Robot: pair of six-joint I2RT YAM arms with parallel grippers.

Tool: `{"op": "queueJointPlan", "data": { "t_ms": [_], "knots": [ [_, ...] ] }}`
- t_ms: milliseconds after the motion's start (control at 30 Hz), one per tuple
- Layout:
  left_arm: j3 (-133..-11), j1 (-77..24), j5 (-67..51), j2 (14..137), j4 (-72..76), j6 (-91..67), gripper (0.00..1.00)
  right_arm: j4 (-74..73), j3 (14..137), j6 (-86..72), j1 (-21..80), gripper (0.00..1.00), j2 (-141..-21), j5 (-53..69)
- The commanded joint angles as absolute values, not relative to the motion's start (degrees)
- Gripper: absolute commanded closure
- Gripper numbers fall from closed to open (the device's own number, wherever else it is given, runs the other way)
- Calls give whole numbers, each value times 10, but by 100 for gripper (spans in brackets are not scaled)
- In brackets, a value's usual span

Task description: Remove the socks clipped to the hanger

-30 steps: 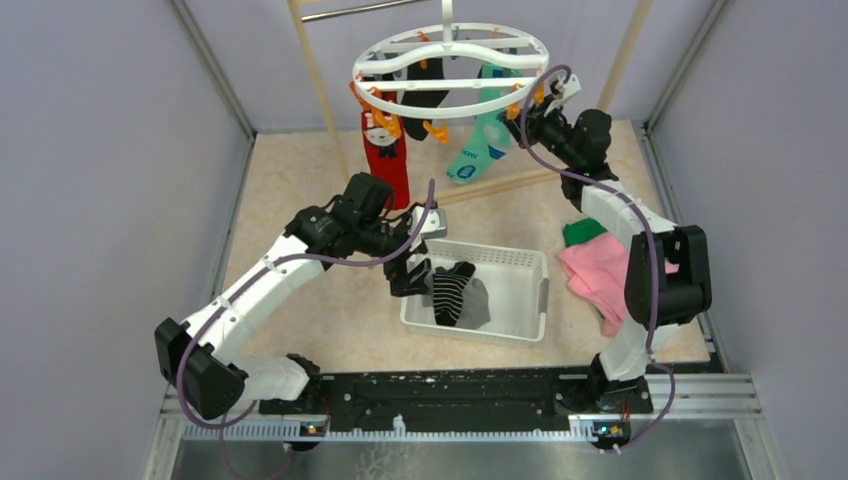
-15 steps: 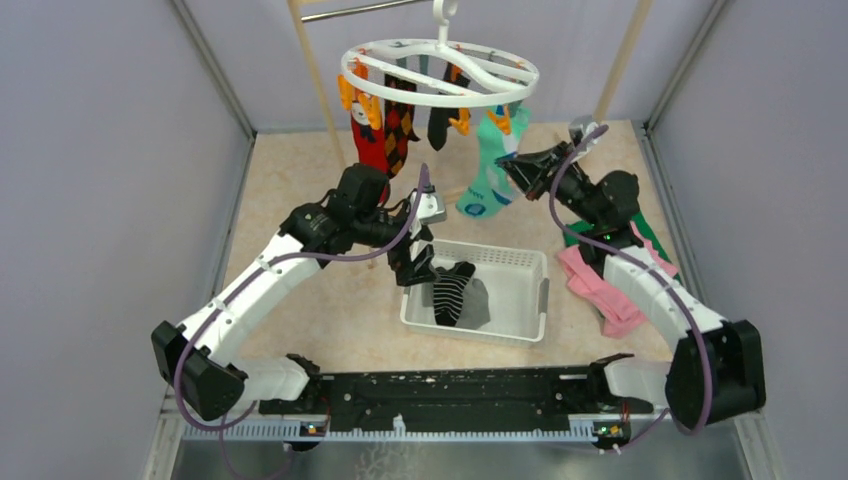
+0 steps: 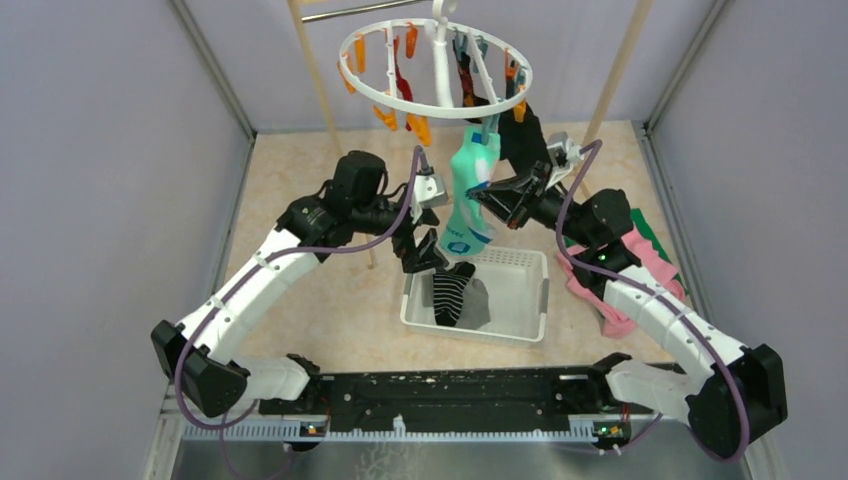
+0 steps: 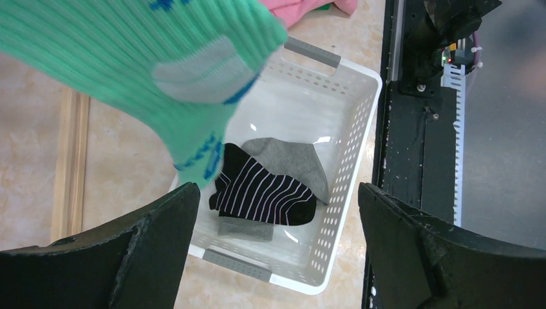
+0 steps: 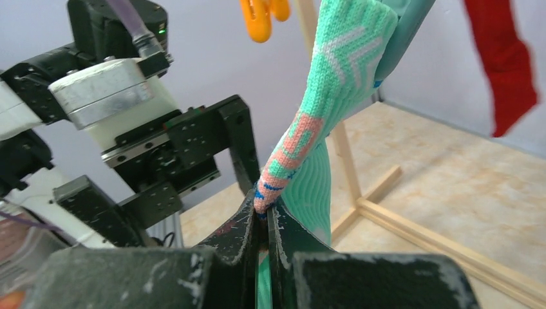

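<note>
Teal sock [image 5: 341, 71], pink-patterned, hangs pinched by right end effector [image 5: 263, 215].

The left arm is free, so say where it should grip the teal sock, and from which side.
Probably the grey heel patch of the teal sock, approached from the left arm's side: it hangs broadside before the open left gripper, while the right gripper pinches the side edge.
</note>
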State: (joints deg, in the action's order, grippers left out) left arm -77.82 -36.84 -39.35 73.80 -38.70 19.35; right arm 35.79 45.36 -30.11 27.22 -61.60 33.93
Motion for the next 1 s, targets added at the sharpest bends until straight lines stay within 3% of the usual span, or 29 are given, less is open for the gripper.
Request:
{"op": "queueJointPlan", "data": {
  "t_ms": [0, 367, 433, 500, 600, 667, 733, 833, 900, 967],
  "knots": [
    [-807, -363, -398, 745, -350, 176, 1, 384, 457, -357, 292, 100, -598, 361],
    [-834, -354, -455, 781, -320, 153, 2, 471, 466, -464, 297, 100, -616, 405],
    [-839, -354, -479, 791, -315, 144, 13, 470, 473, -469, 299, 100, -624, 414],
    [-846, -354, -497, 794, -317, 138, 34, 451, 483, -467, 298, 100, -627, 421],
    [-834, -354, -495, 786, -306, 136, 78, 414, 493, -447, 299, 100, -622, 417],
    [-824, -353, -476, 781, -303, 137, 100, 373, 503, -422, 298, 93, -616, 401],
    [-812, -353, -464, 775, -300, 138, 100, 337, 515, -398, 298, 76, -608, 372],
    [-800, -353, -466, 769, -292, 134, 100, 283, 543, -360, 299, 67, -608, 322],
    [-798, -353, -470, 768, -289, 138, 100, 215, 591, -326, 299, 53, -615, 270],
    [-796, -353, -465, 767, -286, 141, 100, 165, 630, -298, 299, 52, -628, 225]
  ]
}}
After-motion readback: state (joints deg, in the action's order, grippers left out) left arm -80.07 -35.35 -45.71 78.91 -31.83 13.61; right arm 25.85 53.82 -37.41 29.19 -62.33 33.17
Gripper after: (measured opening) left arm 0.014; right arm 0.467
